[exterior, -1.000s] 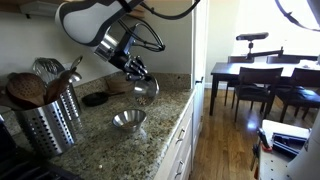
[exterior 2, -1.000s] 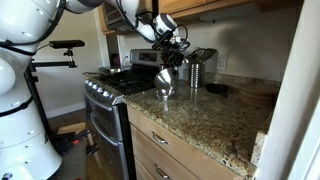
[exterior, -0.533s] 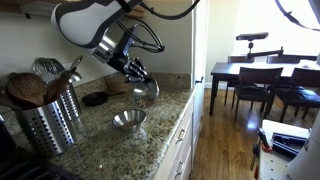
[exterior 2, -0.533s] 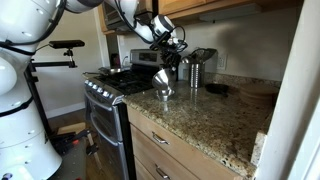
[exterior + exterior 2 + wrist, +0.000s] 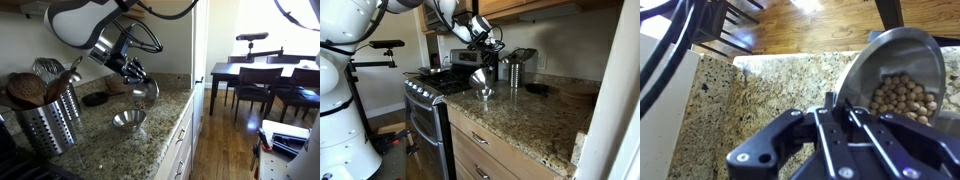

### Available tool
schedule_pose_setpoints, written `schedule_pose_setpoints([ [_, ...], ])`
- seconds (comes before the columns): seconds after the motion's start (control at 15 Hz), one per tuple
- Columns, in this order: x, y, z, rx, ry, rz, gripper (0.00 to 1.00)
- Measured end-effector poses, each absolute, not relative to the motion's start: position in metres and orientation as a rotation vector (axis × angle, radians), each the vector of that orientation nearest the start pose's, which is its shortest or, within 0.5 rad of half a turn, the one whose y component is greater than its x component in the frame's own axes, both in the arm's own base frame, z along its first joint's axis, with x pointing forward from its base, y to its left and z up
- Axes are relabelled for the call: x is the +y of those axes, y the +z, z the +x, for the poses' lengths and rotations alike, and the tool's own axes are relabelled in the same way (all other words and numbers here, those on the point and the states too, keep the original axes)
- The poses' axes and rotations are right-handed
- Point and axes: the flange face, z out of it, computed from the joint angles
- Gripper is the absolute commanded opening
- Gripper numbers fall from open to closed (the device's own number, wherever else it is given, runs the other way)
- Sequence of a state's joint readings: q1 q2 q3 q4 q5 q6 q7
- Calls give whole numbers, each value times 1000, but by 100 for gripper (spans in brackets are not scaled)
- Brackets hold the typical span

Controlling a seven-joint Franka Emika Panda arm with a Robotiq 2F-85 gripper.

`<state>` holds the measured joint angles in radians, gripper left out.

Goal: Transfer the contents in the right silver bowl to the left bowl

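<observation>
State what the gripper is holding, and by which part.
The gripper holds the right silver bowl, tilted, pinched at its rim.

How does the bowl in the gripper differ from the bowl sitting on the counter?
The held bowl is lifted and tilted, clamped at its rim by the gripper; the counter bowl sits upright on the granite counter. The held bowl carries small tan balls; the counter bowl looks empty. Both are small shiny steel bowls.

right silver bowl [image 5: 146,90] tilted, raised; left bowl [image 5: 128,120] upright
</observation>
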<state>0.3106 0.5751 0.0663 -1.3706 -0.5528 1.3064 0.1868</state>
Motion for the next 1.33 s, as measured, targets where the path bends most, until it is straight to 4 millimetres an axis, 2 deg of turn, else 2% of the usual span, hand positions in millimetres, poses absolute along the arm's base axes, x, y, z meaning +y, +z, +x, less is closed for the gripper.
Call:
schedule_pose_setpoints([
  [0.73, 177, 365, 619, 298, -608, 2314, 8],
  [1.33, 183, 358, 633, 333, -604, 2302, 8],
])
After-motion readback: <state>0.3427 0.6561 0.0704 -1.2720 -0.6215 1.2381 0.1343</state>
